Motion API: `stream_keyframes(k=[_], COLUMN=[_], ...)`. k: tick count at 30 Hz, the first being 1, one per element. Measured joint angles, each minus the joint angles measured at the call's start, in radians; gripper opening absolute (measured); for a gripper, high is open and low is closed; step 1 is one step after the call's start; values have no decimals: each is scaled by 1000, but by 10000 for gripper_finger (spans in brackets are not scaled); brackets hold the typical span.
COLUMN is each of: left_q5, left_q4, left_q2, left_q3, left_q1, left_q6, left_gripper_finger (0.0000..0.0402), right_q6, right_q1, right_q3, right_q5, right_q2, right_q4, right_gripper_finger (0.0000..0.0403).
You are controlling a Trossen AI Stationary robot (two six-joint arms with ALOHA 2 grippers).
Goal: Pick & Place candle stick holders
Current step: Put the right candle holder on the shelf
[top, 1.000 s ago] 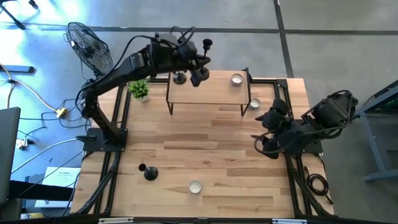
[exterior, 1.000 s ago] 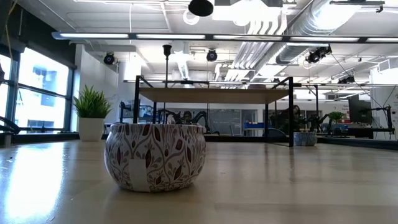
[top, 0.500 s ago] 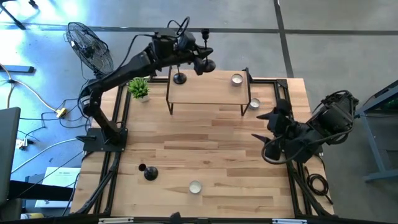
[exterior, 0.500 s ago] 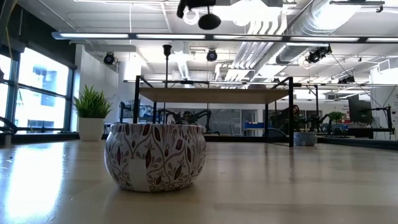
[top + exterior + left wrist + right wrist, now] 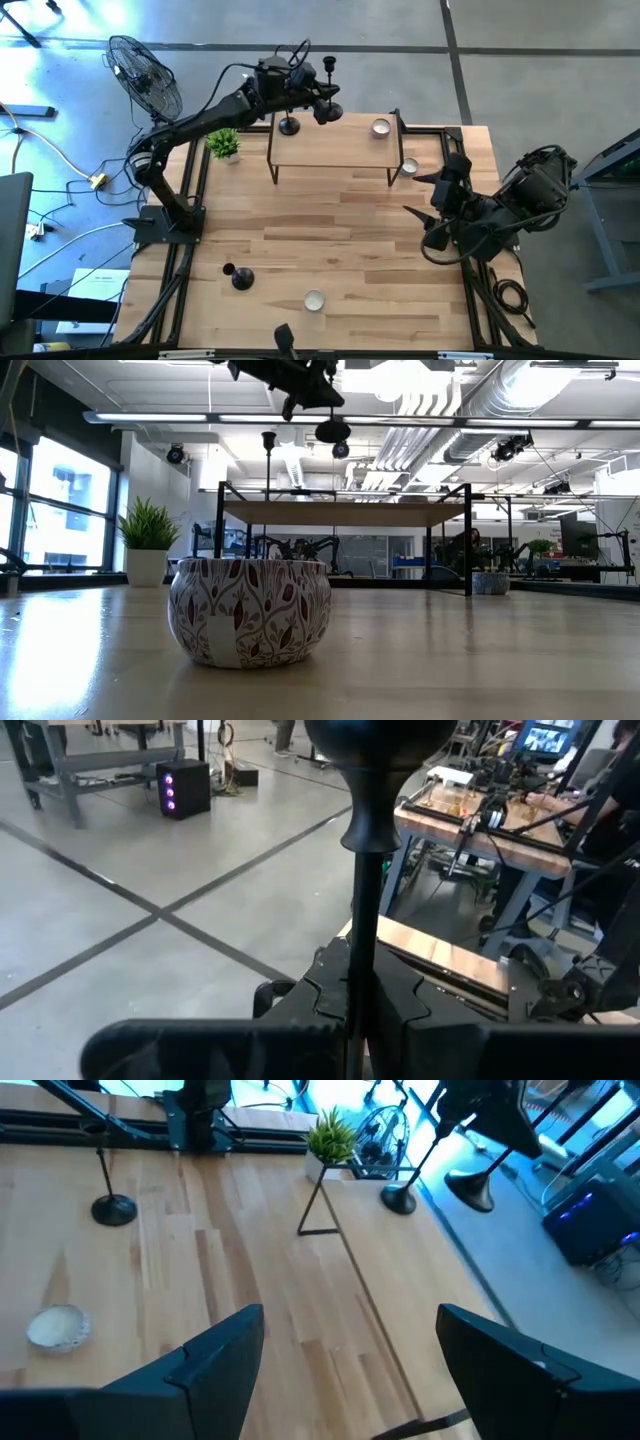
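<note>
Overhead, wood table [image 5: 330,230] on grey concrete floor [image 5: 530,60] — left pincer [image 5: 312,88] clamps candle holder [image 5: 327,98]; right pincer [image 5: 432,212] gapes empty.

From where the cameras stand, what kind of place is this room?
Probably a robotics lab or workshop. The low view shows exposed ceiling ducts and more framed workbenches behind the table. The left wrist view shows a bare concrete floor and another bench with a monitor.
</note>
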Motion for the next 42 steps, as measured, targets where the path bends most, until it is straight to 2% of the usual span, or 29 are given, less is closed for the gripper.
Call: stream_keyframes(k=[14, 27, 33, 42], left_q5=[-26, 31, 39, -53], left_q4=[-114, -207, -214, -360], left_q2=[0, -12, -79, -214], left_q3=[1, 1, 2, 2], left_q1=[-1, -9, -37, -34], left_q6=[44, 52, 87, 142], left_gripper_finger=[4, 4, 4, 4], right_q6=[-32, -7, -15, -25], right_q1=[-35, -35, -35, -35], right_q3=[0, 0, 0, 0], right_q5=[-15, -38, -37, -31], right_q2=[0, 0, 0, 0], right_q4=[0, 0, 0, 0], right_gripper_finger=[291, 291, 291, 291])
